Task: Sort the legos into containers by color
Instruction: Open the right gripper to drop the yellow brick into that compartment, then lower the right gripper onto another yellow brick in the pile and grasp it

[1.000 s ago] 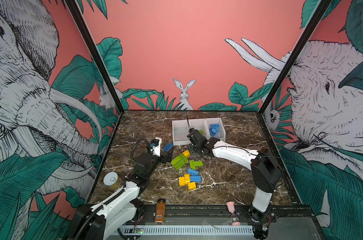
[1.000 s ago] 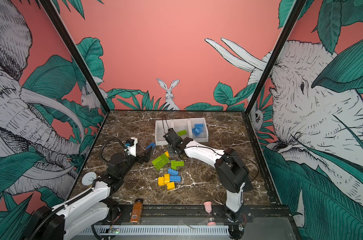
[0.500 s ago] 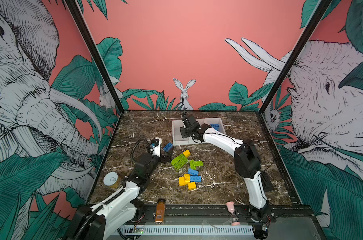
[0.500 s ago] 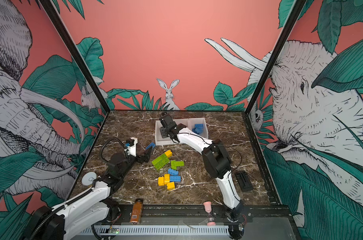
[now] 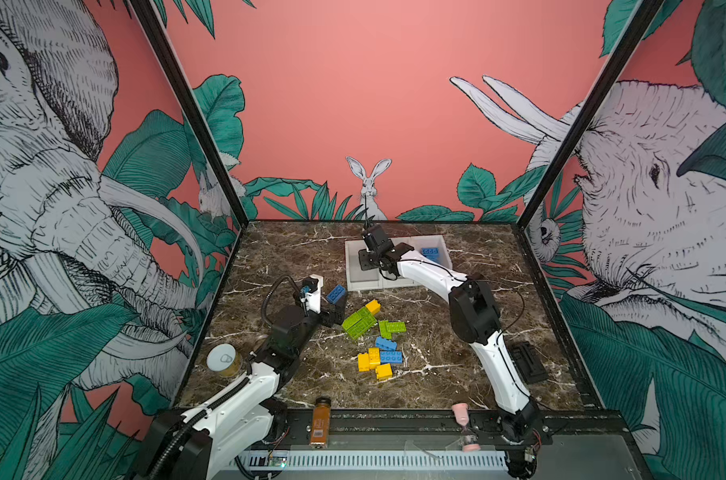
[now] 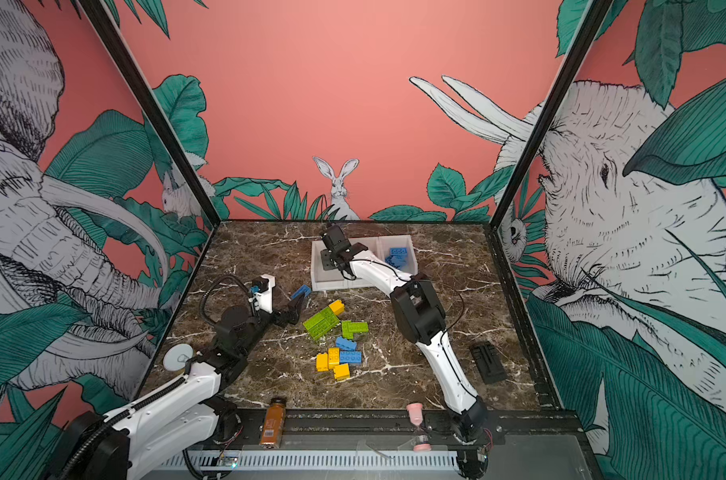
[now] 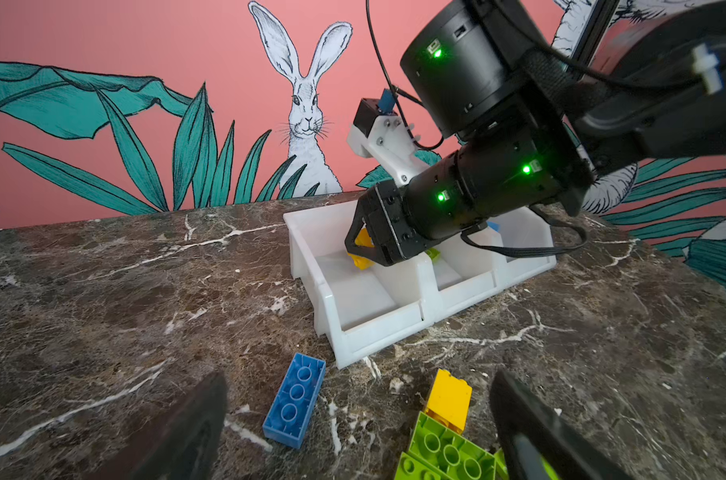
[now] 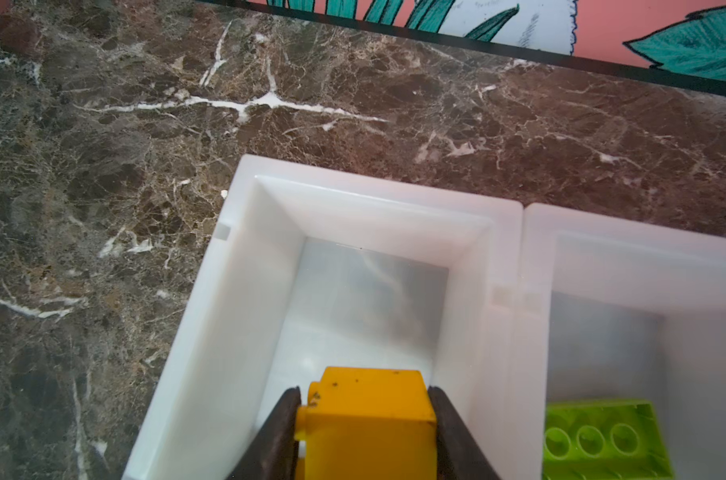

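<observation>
Because the right gripper [image 8: 363,391], clamped on the yellow brick [image 8: 365,419], hangs over the leftmost bin [image 5: 355,285], upper centre in a top view, it should need only to open.

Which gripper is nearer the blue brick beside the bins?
Left. The left gripper stands beside the blue brick; the right gripper holds a yellow brick over the end bin.

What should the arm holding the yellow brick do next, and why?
Probably open the jaws and let it drop: the right gripper holds the yellow lego over the end container, where no other colour shows; a green lego lies in the neighbouring one.
</observation>
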Robot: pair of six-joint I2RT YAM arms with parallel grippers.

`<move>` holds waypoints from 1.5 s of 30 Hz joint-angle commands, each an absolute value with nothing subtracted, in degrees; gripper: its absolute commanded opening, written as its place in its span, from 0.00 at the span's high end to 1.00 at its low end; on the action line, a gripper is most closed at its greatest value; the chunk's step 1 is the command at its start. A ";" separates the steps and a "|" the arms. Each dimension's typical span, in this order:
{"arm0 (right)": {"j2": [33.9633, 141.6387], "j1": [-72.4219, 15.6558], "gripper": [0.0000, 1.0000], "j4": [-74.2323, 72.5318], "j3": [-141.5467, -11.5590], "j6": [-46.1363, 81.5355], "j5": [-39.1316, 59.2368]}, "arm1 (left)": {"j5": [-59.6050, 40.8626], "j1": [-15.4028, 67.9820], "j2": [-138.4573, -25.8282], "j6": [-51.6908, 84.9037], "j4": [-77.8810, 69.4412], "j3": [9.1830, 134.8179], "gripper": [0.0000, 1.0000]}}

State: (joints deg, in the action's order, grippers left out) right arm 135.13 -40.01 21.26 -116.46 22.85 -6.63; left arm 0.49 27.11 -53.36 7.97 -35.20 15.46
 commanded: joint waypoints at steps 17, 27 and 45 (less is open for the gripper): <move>125.37 -41.74 0.28 17.80 -111.59 23.43 -3.75 | 0.71 27.07 -52.53 7.83 -36.03 14.85 0.01; 108.81 -45.08 0.31 20.62 -88.84 19.63 -3.53 | 0.58 27.07 -53.03 8.08 -36.23 14.84 0.01; 112.72 -45.75 0.37 15.81 -81.02 17.68 5.73 | 0.68 27.06 -54.16 8.08 -36.56 15.03 0.01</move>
State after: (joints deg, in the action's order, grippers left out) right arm 111.35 -45.47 17.56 -79.55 18.57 3.60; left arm 0.67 27.11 -54.48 7.97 -35.24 15.46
